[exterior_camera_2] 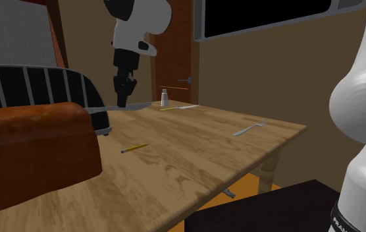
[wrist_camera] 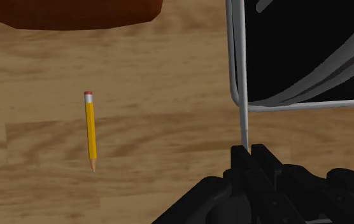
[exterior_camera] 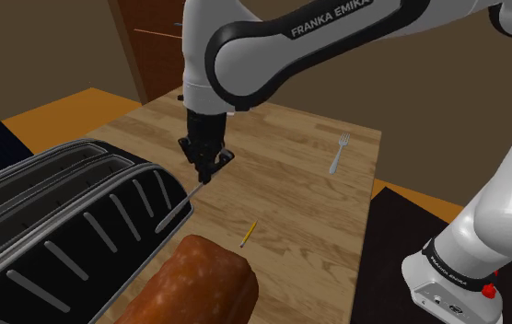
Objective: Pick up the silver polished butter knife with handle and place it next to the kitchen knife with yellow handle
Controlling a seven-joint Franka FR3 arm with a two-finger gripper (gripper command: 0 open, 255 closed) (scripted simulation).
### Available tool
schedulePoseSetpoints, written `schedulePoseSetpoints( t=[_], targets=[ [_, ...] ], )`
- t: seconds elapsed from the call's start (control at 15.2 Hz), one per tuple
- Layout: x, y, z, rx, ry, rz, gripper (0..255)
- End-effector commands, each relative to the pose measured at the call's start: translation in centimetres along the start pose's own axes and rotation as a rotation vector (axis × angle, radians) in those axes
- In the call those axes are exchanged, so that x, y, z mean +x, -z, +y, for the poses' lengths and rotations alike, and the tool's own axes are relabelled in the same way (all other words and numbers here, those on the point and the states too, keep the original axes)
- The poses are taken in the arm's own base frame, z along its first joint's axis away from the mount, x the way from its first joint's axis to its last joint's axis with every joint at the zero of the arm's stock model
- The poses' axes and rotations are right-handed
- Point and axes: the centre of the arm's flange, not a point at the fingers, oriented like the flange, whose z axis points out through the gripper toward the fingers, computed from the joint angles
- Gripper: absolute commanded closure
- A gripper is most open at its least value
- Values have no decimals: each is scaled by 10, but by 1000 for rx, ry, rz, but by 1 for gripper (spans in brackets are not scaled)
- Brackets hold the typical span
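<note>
The fingers (wrist_camera: 261, 160) are clamped around the middle of the butter knife (wrist_camera: 242, 108). In the wrist view I see them pinched together, with the thin silver blade coming straight out from between their tips, edge-on to the camera. From the shoulder view, the gripper (exterior_camera: 206, 167) points down over the table (exterior_camera: 300, 212) and the butter knife (exterior_camera: 179, 204) slants away from it towards the toaster (exterior_camera: 61, 221), one end overlapping the toaster's near corner. In the second exterior view the gripper (exterior_camera_2: 124, 100) holds the butter knife (exterior_camera_2: 106, 107) roughly level and clear of the wood, beside the upper part of the toaster (exterior_camera_2: 37, 82).

In the wrist view the blade runs right along the toaster's (wrist_camera: 309, 51) silver rim; I cannot tell whether they touch. A pencil (wrist_camera: 90, 130) lies on the table to one side of the gripper, well apart from the blade, with the bread (wrist_camera: 74, 13) beyond it. A fork (exterior_camera: 339, 152) lies near the table's far right edge in the shoulder view. In the second exterior view, the kitchen knife (exterior_camera_2: 178, 107) lies at the far edge near a small bottle (exterior_camera_2: 164, 97), apart from the gripper.
</note>
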Motion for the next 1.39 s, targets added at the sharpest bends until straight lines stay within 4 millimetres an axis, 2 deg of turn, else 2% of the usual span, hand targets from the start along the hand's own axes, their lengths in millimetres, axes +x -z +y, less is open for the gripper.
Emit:
schedulePoseSetpoints(
  t=[0.0,1.32],
  targets=[
    [-2,10,-2,0,0,0,255],
    [244,63,-82,0,0,0,255]
  ],
)
